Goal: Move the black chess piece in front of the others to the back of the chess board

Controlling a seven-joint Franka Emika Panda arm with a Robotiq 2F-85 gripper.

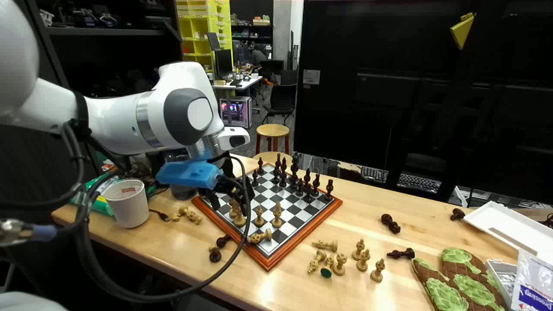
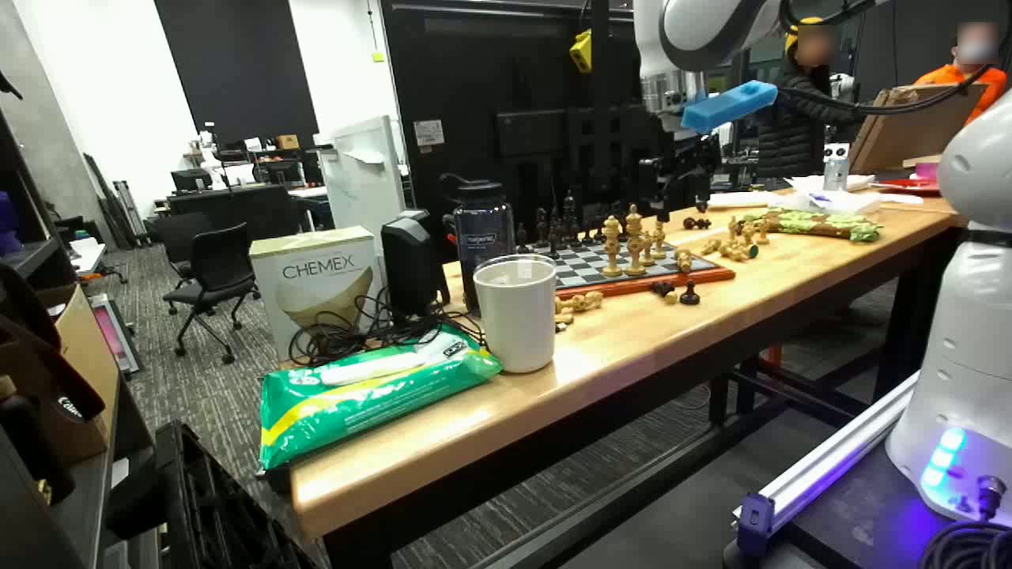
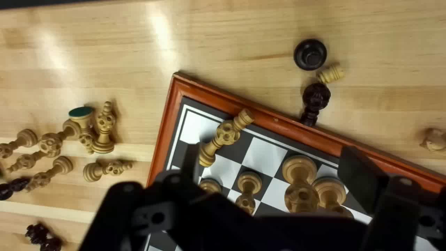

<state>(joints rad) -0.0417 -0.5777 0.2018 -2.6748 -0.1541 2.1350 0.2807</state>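
Note:
The checkered chess board with a reddish-brown border (image 1: 305, 236) (image 2: 696, 276) (image 3: 209, 92) lies on the table. A small black chess piece (image 1: 255, 178) stands upright on it, apart from the others. The others (image 1: 294, 168) (image 2: 569, 217), several dark slender pieces, stand grouped along the far side. None of the standing dark pieces shows in the wrist view. My gripper (image 1: 231, 194) (image 2: 666, 194) (image 3: 275, 169) is open and empty above the near part of the board. Cream pieces (image 1: 277, 216) (image 3: 300, 198) stand below it, between the fingers as seen in the wrist view.
A cream piece (image 1: 260, 236) lies fallen on the board's near edge. Loose dark pieces (image 3: 310, 54) and cream pieces (image 1: 339, 264) lie around the board. A white cup (image 1: 127, 203), a dark bottle (image 2: 480, 229), an oven mitt (image 1: 458, 280) and a white tray (image 1: 497, 224) are nearby.

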